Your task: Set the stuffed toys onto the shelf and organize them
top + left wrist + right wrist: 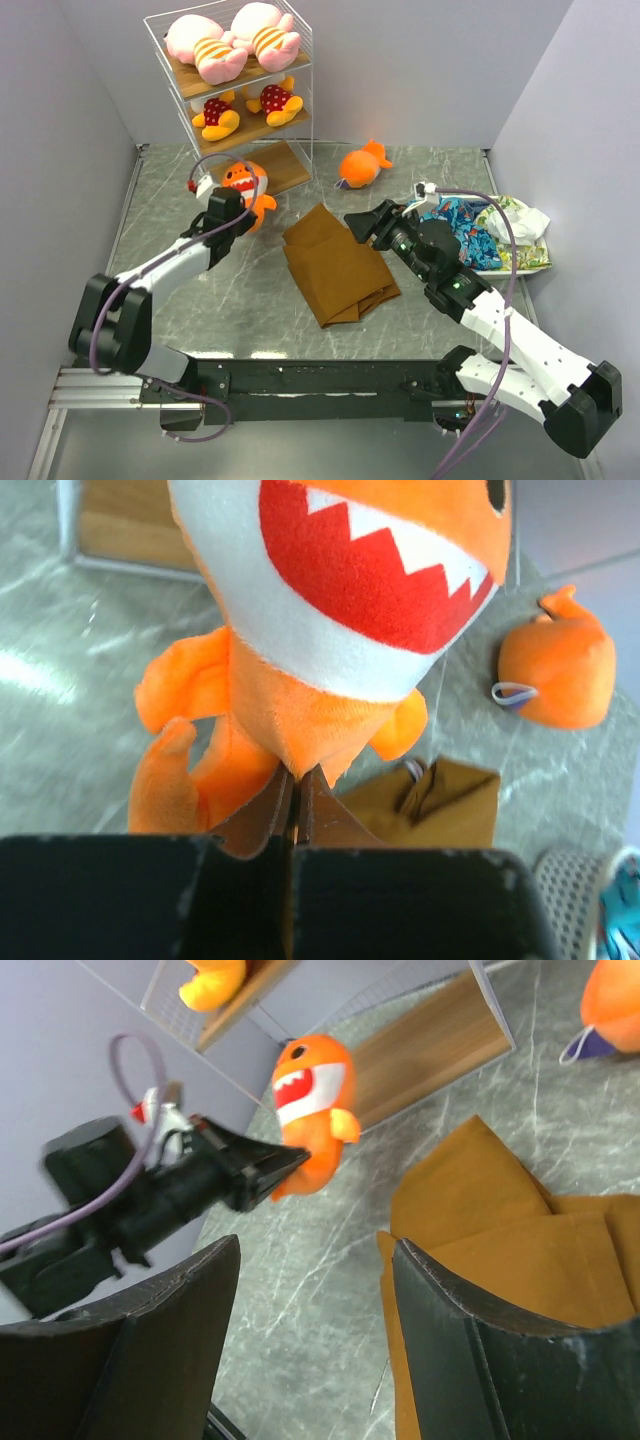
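- Top external view showed the left gripper [243,207] clamped on the lower body of an orange shark [243,180], holding it, apparently lifted, just in front of the shelf [303,95]
- The left wrist view confirmed it: the fingers [270,815] were pinched together on a fold of plush below the shark's belly
- Two pink toys [205,45] lay on the top board [185,78] and two yellow toys [218,115] sat on the middle board [250,130]; the bottom board [285,162] held nothing
- The second shark [362,165] lay on the table [200,290] to the right of the shelf, well apart from both grippers
- The right gripper [362,224] hovered at the right edge of the folded brown cloth [335,262], fingers apart with nothing between them
- By my judgement, the step in hand was carrying the first shark to the bottom board, with four of six toys already shelved
- The next move called for passing the shark in under the middle board, clear of the wire frame, setting it to one side so its twin would fit, and only then parting the fingers
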Tool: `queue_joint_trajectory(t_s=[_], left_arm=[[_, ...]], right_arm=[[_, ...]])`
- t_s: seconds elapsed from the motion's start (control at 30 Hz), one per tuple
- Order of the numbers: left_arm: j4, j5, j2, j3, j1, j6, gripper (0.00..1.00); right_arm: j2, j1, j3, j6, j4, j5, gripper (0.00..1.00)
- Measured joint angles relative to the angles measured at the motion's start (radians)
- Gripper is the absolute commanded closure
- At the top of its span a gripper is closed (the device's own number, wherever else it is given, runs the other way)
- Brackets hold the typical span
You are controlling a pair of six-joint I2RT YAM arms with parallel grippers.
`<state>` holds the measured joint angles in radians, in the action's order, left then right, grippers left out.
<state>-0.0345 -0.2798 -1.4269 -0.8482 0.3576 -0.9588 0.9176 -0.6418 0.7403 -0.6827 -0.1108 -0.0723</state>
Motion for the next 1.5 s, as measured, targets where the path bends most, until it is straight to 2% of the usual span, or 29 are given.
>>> queue_joint_trajectory(t_s=[0.3,0.37,0.4,0.47,0.5,0.6,0.83,1.0,1.23,1.5], left_arm=[[-0.029,-0.092,-0.277,-0.201,0.007,-0.006,0.99],[-0.028,-0.113,-0.318,-0.231,0.006,-0.024,0.93],[-0.029,-0.121,-0.336,-0.241,0.007,-0.034,0.84],[-0.029,-0.137,-0.359,-0.252,0.007,-0.051,0.73],[-0.028,-0.144,-0.37,-0.257,0.007,-0.061,0.64],[-0.021,-0.163,-0.404,-0.282,0.007,-0.081,0.54],[-0.01,-0.182,-0.42,-0.301,0.014,-0.047,0.41],[0.008,-0.227,-0.394,-0.29,0.067,0.095,0.37],[0.038,-0.294,-0.386,-0.304,0.184,0.42,0.39],[0.063,-0.332,-0.432,-0.373,0.189,0.768,0.41]], right_arm=[[-0.061,0.0,0.0,0.027,-0.027,-0.006,0.29],[-0.07,0.0,0.0,0.033,-0.031,-0.012,0.29],[-0.073,0.0,0.0,0.038,-0.031,-0.015,0.29],[-0.079,0.0,0.0,0.046,-0.031,-0.02,0.29],[-0.08,0.0,0.0,0.05,-0.031,-0.023,0.29],[-0.081,0.0,0.0,0.055,-0.03,-0.031,0.29],[-0.088,0.0,0.0,0.057,-0.029,-0.037,0.29],[-0.098,0.0,0.0,0.06,-0.03,-0.039,0.29],[-0.117,0.0,-0.011,0.061,-0.029,-0.04,0.29],[-0.15,0.0,-0.015,0.069,-0.028,-0.042,0.29]])
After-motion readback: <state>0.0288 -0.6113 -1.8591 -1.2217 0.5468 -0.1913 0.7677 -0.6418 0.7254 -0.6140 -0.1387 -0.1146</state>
